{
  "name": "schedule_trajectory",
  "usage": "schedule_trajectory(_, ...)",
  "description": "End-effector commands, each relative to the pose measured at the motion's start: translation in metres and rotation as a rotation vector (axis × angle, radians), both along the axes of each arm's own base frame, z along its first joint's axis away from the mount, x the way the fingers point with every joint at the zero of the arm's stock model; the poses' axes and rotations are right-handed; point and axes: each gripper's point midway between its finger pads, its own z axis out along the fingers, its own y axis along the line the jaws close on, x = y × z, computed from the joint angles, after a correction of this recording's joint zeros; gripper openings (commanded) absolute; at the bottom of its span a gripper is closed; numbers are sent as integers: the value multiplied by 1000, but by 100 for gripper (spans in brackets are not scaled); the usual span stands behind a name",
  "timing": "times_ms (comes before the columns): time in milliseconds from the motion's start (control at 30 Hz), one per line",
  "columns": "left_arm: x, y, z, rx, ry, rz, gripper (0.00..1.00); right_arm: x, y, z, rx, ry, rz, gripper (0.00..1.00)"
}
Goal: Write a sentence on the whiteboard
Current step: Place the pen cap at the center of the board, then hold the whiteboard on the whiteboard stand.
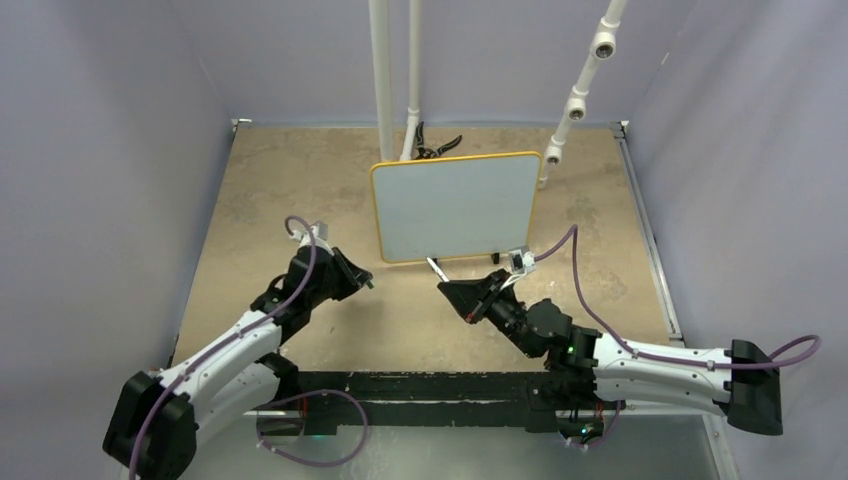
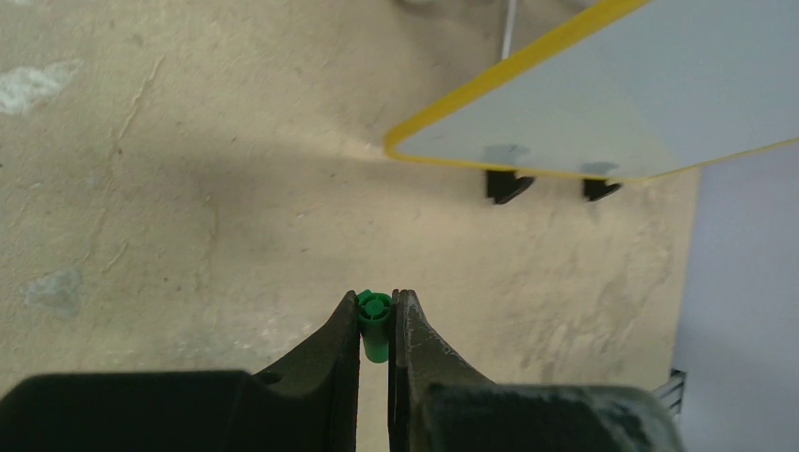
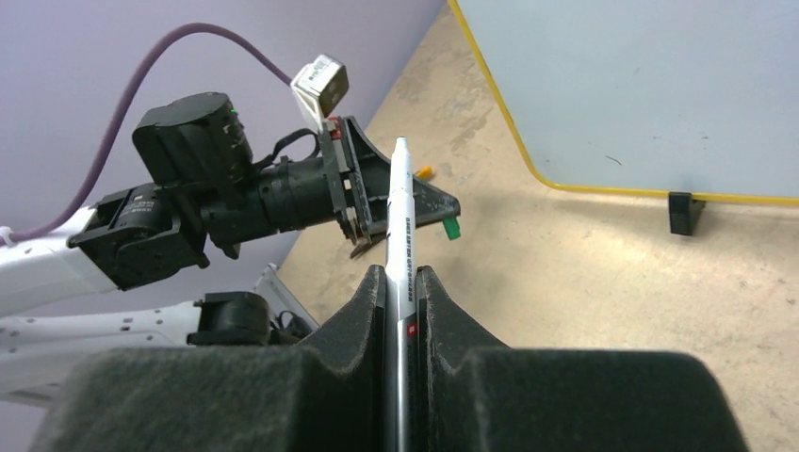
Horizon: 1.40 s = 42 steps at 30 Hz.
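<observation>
The whiteboard point(image 1: 455, 205), white with a yellow-orange frame, stands tilted at the table's middle back on small black feet point(image 2: 509, 185). Its face shows no sentence in any view point(image 3: 641, 85). My left gripper point(image 1: 365, 281) is left of the board's near corner and is shut on a green marker cap point(image 2: 375, 325). My right gripper point(image 1: 452, 290) is just in front of the board's near edge. It is shut on a white marker pen point(image 3: 399, 207), whose tip points up towards the left gripper point(image 3: 443, 212). The cap point(image 3: 451, 228) shows there as well.
Two white upright pipes point(image 1: 383, 70) and a slanted pipe with fittings point(image 1: 580, 90) rise behind the board. A black pliers-like tool point(image 1: 435, 148) lies behind it. Purple walls close in the tan table point(image 1: 300, 180) on three sides.
</observation>
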Motion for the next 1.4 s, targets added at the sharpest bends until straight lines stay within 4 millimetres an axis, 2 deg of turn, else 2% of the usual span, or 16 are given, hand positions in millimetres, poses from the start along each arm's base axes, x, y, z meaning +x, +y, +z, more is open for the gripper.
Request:
schedule_trajectory(0, -7, -5, -31, 57, 59, -80, 0, 7, -4, -3, -42, -10, -45, 0)
schedule_trajectory(100, -4, -6, -39, 59, 59, -81, 0, 8, -3, -3, -54, -12, -44, 0)
schedule_trajectory(133, -5, -5, -42, 63, 64, -79, 3, 8, -3, -4, -57, -11, -44, 0)
schedule_trajectory(367, -10, -1, -55, 88, 90, -81, 36, 8, -4, -8, -63, -3, -49, 0)
schedule_trajectory(467, -8, -1, -50, 97, 82, -81, 52, 9, -5, -7, -76, -8, -57, 0)
schedule_trajectory(567, -4, 2, -39, 126, 69, -76, 63, 10, -5, -3, -90, -19, -61, 0)
schedule_trajectory(700, 6, 6, -8, 182, 4, -96, 72, 7, -2, -3, -113, -17, -32, 0)
schedule_trajectory(800, 17, 2, 25, 218, -76, -170, 75, 7, -2, 4, -126, -42, -30, 0)
schedule_trajectory(867, 30, -3, 58, 222, -161, -244, 76, 8, -1, 11, -140, -58, -27, 0)
schedule_trajectory(1033, 60, -1, 105, 170, -295, -420, 77, 15, 8, 28, -183, -130, 28, 0)
schedule_trajectory(1167, 71, -10, 126, 225, -436, -577, 76, 39, 10, 36, -193, -178, 105, 0)
schedule_trajectory(1367, 81, -20, 131, 266, -540, -690, 74, 50, 20, 59, -222, -268, 145, 0)
